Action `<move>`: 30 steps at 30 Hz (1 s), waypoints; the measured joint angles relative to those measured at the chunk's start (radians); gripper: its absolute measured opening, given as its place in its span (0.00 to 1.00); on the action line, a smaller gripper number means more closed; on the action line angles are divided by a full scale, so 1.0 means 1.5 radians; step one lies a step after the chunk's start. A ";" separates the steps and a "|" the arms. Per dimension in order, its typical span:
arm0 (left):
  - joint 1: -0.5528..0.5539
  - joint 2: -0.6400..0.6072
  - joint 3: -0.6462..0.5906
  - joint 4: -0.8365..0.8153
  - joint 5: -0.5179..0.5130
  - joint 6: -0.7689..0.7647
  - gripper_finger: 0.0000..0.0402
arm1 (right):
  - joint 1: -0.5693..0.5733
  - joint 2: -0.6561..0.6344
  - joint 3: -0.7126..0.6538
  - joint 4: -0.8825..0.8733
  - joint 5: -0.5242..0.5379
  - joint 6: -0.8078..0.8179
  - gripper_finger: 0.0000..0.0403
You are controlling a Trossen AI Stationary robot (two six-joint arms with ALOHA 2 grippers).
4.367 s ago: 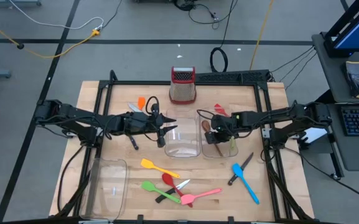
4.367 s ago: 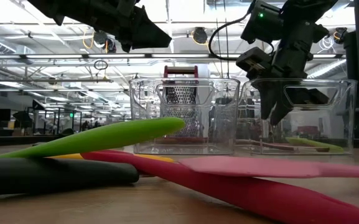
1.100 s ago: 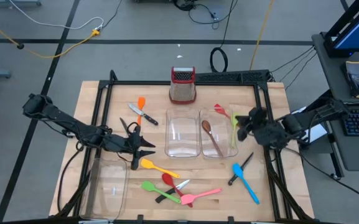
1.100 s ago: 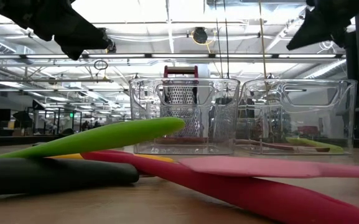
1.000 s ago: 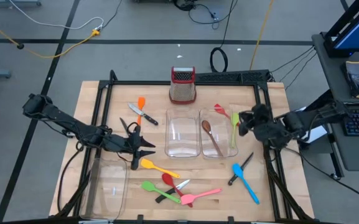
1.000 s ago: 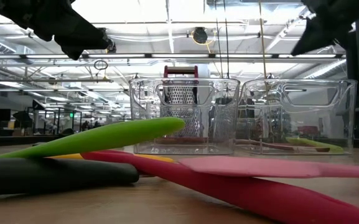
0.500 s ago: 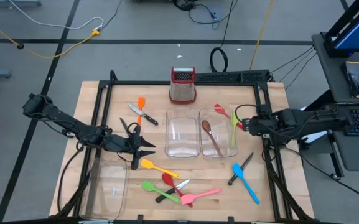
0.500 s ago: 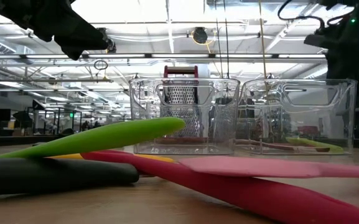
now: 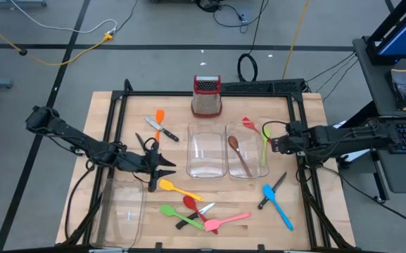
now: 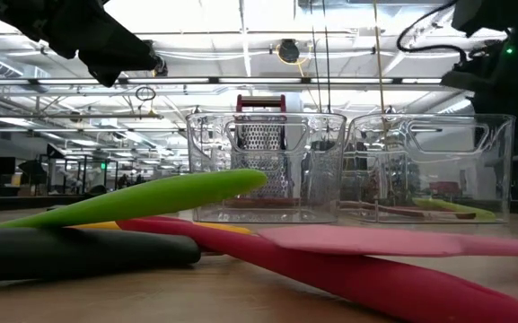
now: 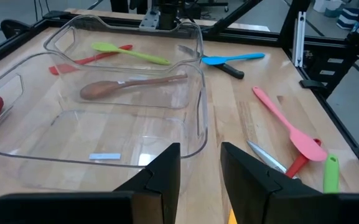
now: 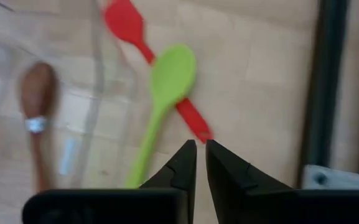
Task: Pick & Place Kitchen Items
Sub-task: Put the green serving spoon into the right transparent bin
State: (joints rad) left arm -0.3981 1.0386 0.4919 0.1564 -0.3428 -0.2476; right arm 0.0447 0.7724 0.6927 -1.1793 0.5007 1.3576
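Note:
My right gripper (image 9: 273,144) (image 12: 200,158) is shut and empty, above a green spoon (image 12: 167,87) (image 9: 264,140) and a red spatula (image 12: 142,40) (image 9: 248,125) by the right clear tray (image 9: 253,172). The green spoon lies along that tray's right wall; inside or outside, I cannot tell. A brown spoon (image 9: 238,151) (image 12: 36,93) lies in this tray. My left gripper (image 9: 162,172) (image 11: 201,168) is open and empty, left of the middle tray (image 9: 206,172) and high up, just behind a yellow spatula (image 9: 178,188).
A grater (image 9: 206,97) stands at the far middle. An orange spatula (image 9: 159,118) and a knife (image 9: 155,126) lie far left. Green, red and pink utensils and a knife (image 9: 199,211) lie near the front. A blue spatula (image 9: 278,207) and a black knife (image 9: 273,188) lie front right. A third tray (image 9: 122,211) is front left.
My right arm has stretched out flatter, and its gripper has risen and tipped over the green spoon and red spatula, staying shut and empty. No utensil has moved.

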 joint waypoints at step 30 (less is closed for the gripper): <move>0.020 0.000 0.000 0.012 0.001 0.012 0.29 | -0.550 0.055 0.000 0.313 -0.299 -0.680 0.10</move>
State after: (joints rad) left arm -0.3687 1.0386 0.4919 0.1751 -0.3414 -0.2298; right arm -0.7810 0.8554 0.6930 -0.7094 0.0527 0.3380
